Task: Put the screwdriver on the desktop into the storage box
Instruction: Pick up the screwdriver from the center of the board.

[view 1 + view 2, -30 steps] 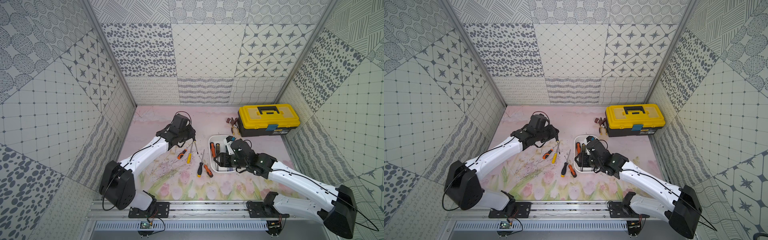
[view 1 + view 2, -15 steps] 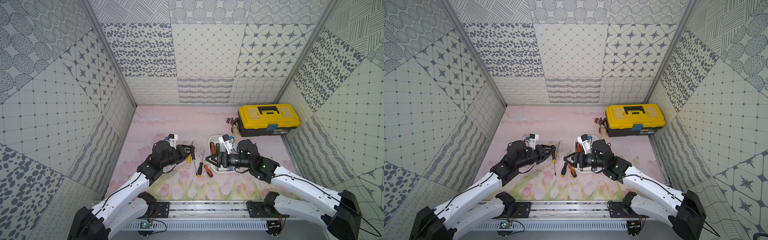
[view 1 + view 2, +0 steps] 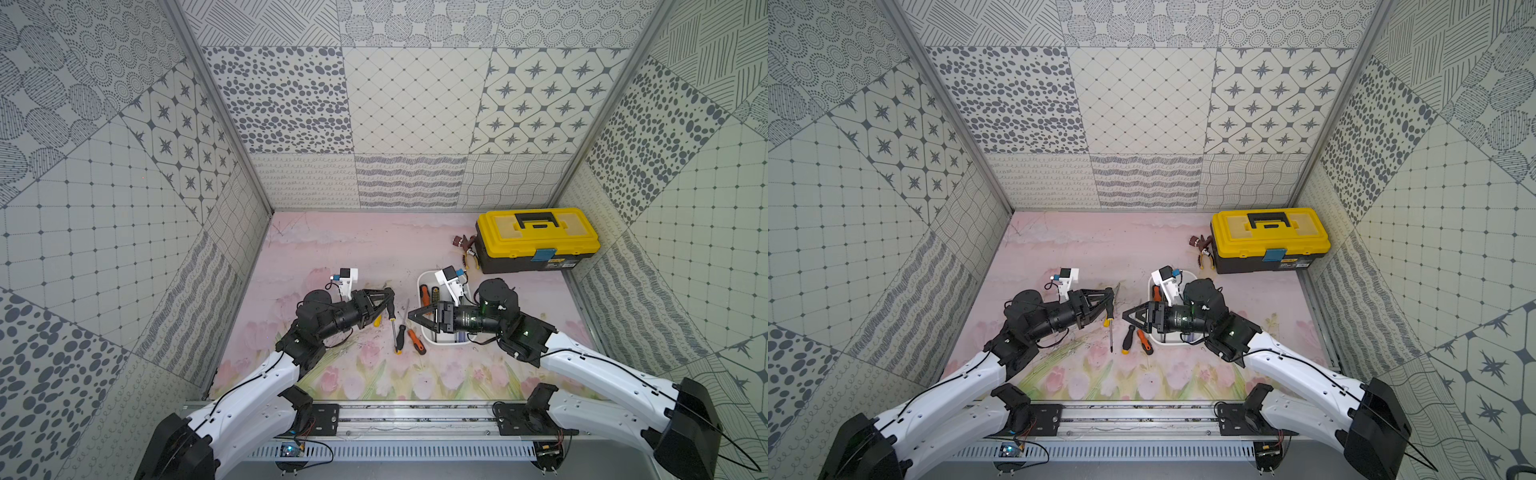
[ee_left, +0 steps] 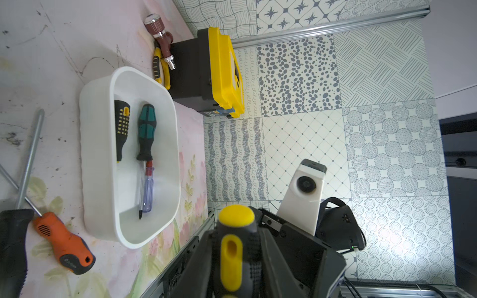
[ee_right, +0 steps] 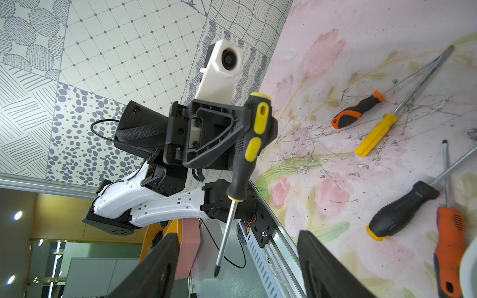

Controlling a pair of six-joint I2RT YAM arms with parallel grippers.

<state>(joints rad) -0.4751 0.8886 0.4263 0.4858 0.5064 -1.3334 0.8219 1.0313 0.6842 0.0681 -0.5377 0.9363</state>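
The left gripper [image 3: 384, 298] is clamping a black-and-yellow screwdriver [image 5: 244, 170]; the right gripper [image 3: 417, 318] is facing it, jaws wide apart; lettering on the toolbox [image 3: 536, 237] beyond is showing too small to read.

We look down into a three-sided booth lined with grey-on-white patterned panels. The back wall [image 3: 411, 124] mixes pebble spots, a diamond grid, stars and wavy bands. The left wall [image 3: 104, 187] and right wall [image 3: 685, 187] carry squares, stars, dotted circles and hatching. Aluminium posts [image 3: 216, 108] mark the corners. Past the booth, the right wrist view shows us amber wood panelling [image 5: 64, 214] and small round lamps [image 5: 17, 215] glowing. The left wrist view shows a pale lilac wall [image 4: 451, 46], dark furniture [image 4: 459, 144] and a bright patch [image 4: 395, 247] on the panels.
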